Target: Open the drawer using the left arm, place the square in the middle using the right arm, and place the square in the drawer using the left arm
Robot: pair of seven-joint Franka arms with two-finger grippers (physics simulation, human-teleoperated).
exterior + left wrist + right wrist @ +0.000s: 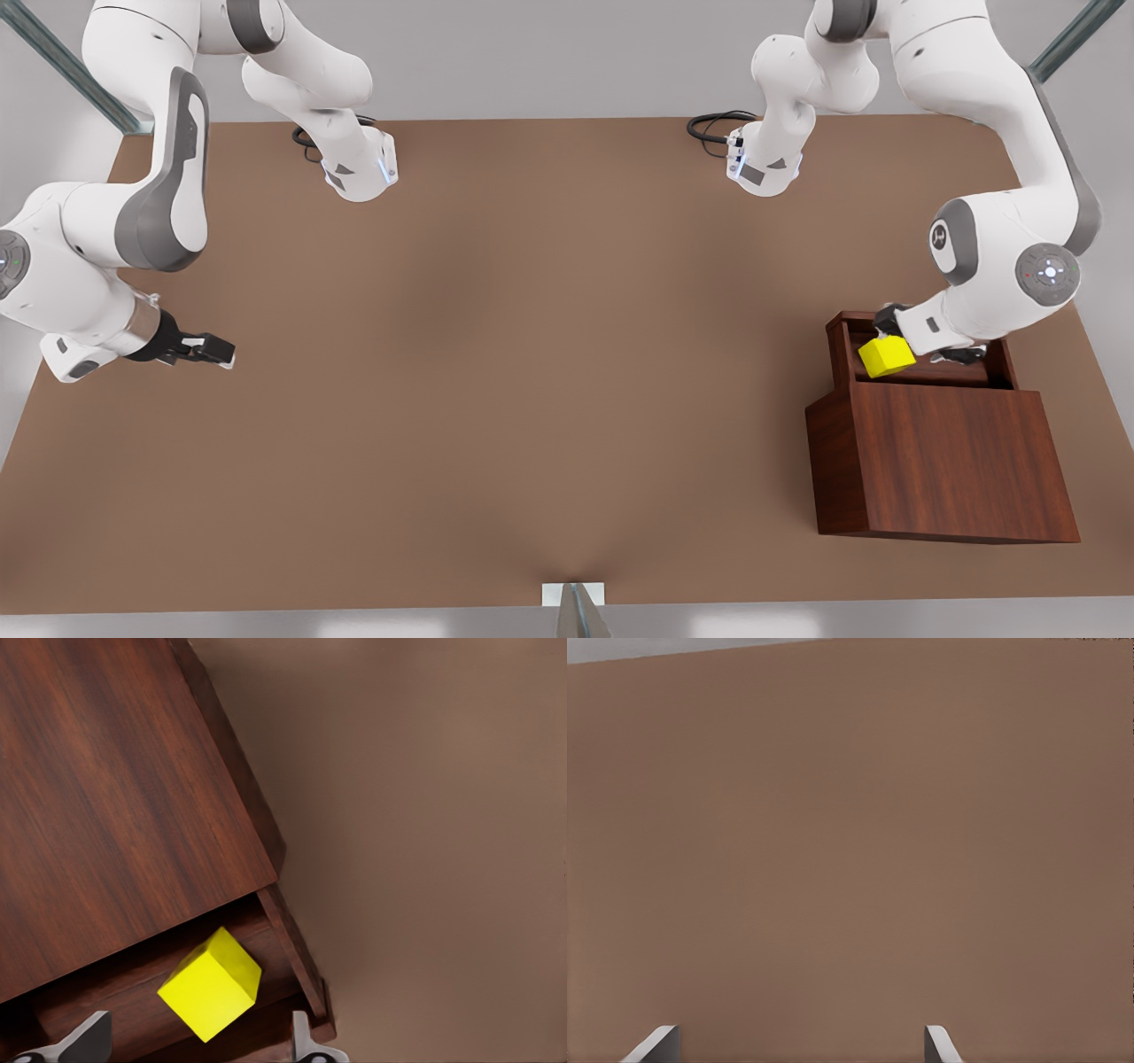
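Note:
The drawer (840, 335) stands pulled out of the dark wooden cabinet (939, 461) at the front view's right. The square (886, 355), a small yellow cube, sits tilted inside the drawer opening. My left gripper (926, 341) hovers right over the drawer, open, one finger beside the cube. In the left wrist view the square (211, 985) lies loose over the drawer (292, 948), apart from both fingertips (89, 1038) of the left gripper (195, 1052). My right gripper (208, 347) waits open low over the bare table at the front view's left; the right gripper (797, 1043) faces bare tabletop.
The cabinet top (115, 788) runs beside the drawer. The brown table (532, 354) stretches wide between the two arms. Both arm bases (359, 173) stand at the far edge with black cables. A small metal bracket (574, 595) sits at the near edge.

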